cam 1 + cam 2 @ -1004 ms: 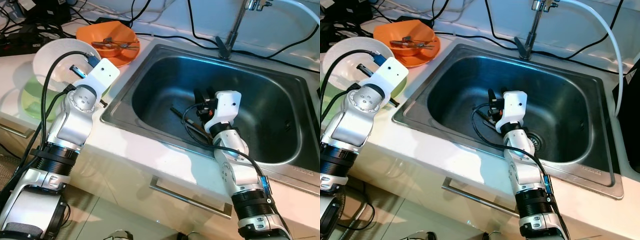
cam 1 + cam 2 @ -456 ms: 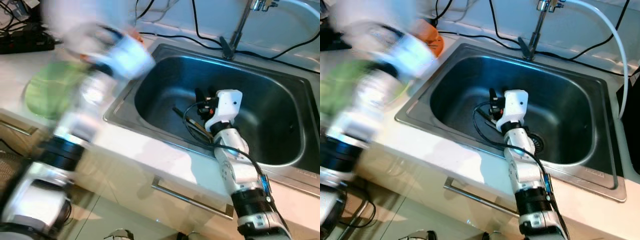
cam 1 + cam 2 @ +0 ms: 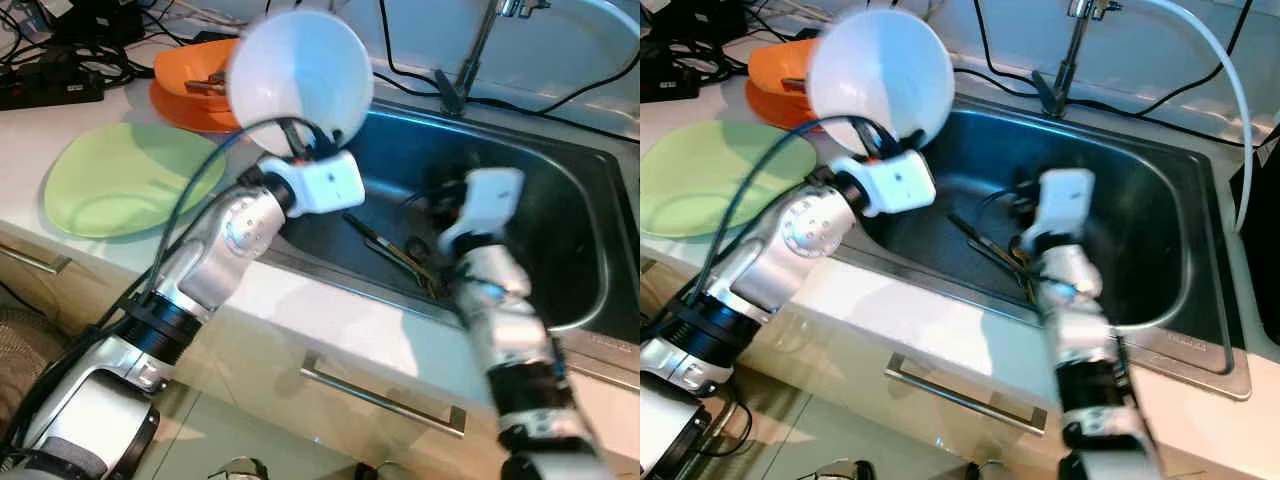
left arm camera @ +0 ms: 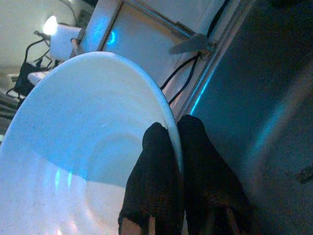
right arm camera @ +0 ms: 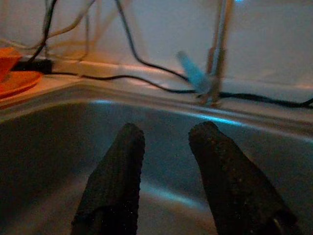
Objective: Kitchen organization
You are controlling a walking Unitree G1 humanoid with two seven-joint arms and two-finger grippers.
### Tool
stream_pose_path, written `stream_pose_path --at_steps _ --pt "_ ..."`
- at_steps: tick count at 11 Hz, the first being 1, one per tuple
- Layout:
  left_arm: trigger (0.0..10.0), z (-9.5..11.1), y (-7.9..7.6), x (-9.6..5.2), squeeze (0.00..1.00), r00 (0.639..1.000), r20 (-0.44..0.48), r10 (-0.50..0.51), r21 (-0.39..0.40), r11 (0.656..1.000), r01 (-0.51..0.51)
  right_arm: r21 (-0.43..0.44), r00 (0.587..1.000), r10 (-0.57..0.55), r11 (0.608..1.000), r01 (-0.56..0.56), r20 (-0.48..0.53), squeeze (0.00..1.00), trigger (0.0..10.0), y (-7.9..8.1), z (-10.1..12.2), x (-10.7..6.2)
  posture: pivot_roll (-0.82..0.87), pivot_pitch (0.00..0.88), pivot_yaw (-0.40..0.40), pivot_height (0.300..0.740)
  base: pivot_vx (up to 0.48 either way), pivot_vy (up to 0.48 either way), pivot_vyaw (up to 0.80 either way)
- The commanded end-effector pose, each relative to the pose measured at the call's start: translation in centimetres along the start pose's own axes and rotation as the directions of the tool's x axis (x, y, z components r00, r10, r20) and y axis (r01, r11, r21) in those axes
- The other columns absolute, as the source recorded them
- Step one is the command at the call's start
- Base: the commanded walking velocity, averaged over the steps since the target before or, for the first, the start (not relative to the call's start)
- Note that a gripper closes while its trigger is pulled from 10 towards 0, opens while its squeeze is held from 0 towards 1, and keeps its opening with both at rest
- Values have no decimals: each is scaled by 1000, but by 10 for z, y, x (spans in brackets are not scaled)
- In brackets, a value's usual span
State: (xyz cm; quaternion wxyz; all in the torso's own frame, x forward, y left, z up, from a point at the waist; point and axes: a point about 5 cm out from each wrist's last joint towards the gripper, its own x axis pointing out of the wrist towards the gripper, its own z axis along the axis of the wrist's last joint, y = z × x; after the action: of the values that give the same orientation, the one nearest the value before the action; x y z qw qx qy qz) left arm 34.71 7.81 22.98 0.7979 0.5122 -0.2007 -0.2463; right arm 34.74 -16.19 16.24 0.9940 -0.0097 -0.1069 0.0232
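Jaws pinching its rim, the left gripper (image 4: 171, 161) holds the white bowl (image 3: 298, 68) tilted above the sink (image 3: 590, 200) edge (right gripper (image 5: 168, 171) parted, empty inside).

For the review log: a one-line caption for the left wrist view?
Left gripper fingers pinching the white bowl rim beside the sink.

Before me runs a pale surface (image 3: 40, 150) with a steel sink (image 3: 590, 190) sunk into it. On the surface to my left lies a flat green plate (image 3: 120, 185). Behind it, close to the sink's corner, sits an orange dish (image 3: 185, 85) holding some utensils, too small for me to name. Black cables (image 3: 70, 75) trail along the back edge. A few dark utensils (image 3: 395, 250) lie on the sink's floor.
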Motion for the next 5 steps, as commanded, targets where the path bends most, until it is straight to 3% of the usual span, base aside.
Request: stream_pose_path --at_steps 1,3,4,5 --pt "10000 1 -4 0 0 1000 19 -21 21 1000 21 29 998 -53 998 52 26 1000 10000 -14 8 4 22 65 -19 740 0 0 0" --pt "10000 -1 -11 1 0 999 18 -44 24 999 44 45 997 -52 998 50 52 1000 10000 -18 18 8 17 61 -15 740 0 0 0" --pt "10000 -2 -24 3 0 997 16 -72 25 997 72 61 995 11 998 -17 96 1000 10000 -12 34 13 14 54 -10 740 0 0 0" --pt "10000 -3 -28 3 0 996 17 -84 31 996 84 54 993 39 998 -45 107 1000 10000 -9 38 14 12 52 -8 740 0 0 0"
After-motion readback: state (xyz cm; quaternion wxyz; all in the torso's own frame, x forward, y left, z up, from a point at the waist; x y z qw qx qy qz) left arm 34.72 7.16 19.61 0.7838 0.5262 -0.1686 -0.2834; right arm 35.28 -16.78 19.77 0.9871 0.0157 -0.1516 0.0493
